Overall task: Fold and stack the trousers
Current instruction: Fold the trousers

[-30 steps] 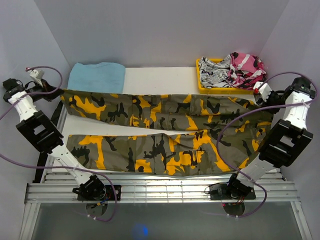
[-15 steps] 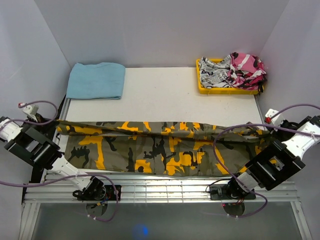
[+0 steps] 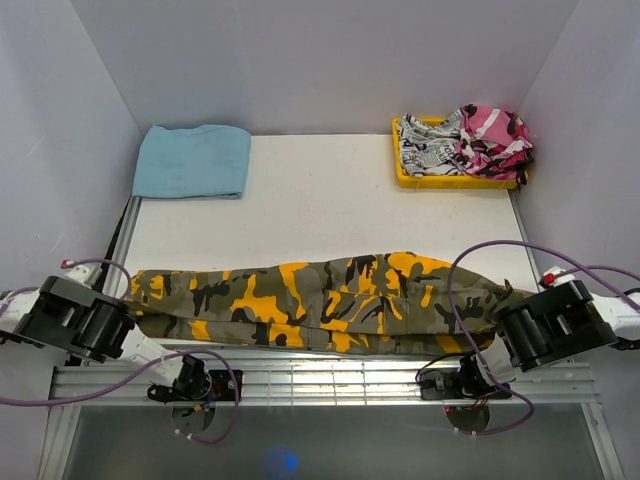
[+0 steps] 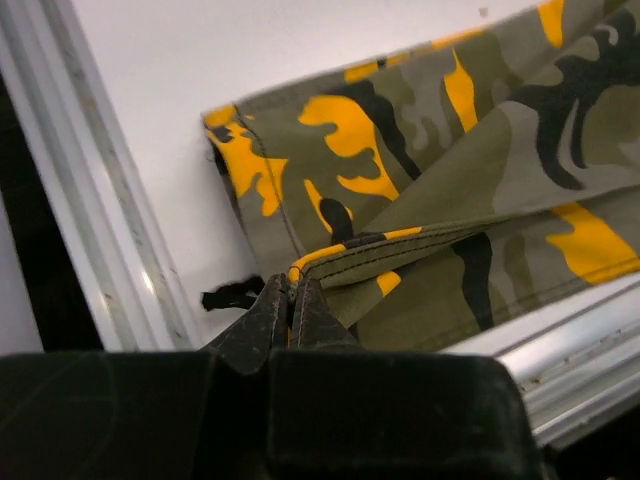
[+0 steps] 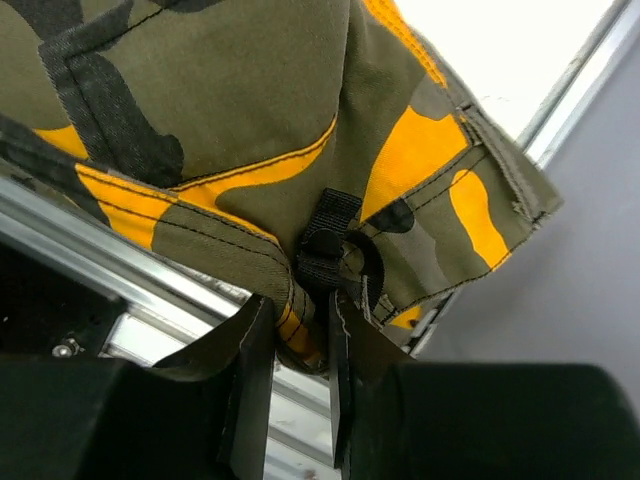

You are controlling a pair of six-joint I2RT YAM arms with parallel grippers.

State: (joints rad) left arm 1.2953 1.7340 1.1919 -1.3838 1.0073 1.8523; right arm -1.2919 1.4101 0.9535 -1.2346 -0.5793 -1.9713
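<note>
The camouflage trousers [image 3: 320, 300] lie folded lengthwise, one leg over the other, in a long band along the table's near edge. At the band's left end my left gripper [image 4: 291, 295] is shut on the hem of the top leg; the hem's orange-edged corner [image 4: 320, 258] sticks out from between the jaws. My right gripper [image 5: 300, 335] is shut on a thick bunch of the trousers' [image 5: 230, 110] waist end, by a black webbing strap [image 5: 330, 235], over the metal rails. In the top view both grippers are hidden under their own arms.
A folded light-blue cloth [image 3: 192, 160] lies at the back left. A yellow tray [image 3: 405, 175] at the back right holds a black-and-white garment [image 3: 428, 148] and a pink camouflage garment [image 3: 492, 138]. Metal rails [image 3: 320, 380] run along the near edge, grey walls on both sides.
Both arms have pulled the far leg toward the near edge and laid it over the near leg. The arms have dropped low and come back toward their bases.
</note>
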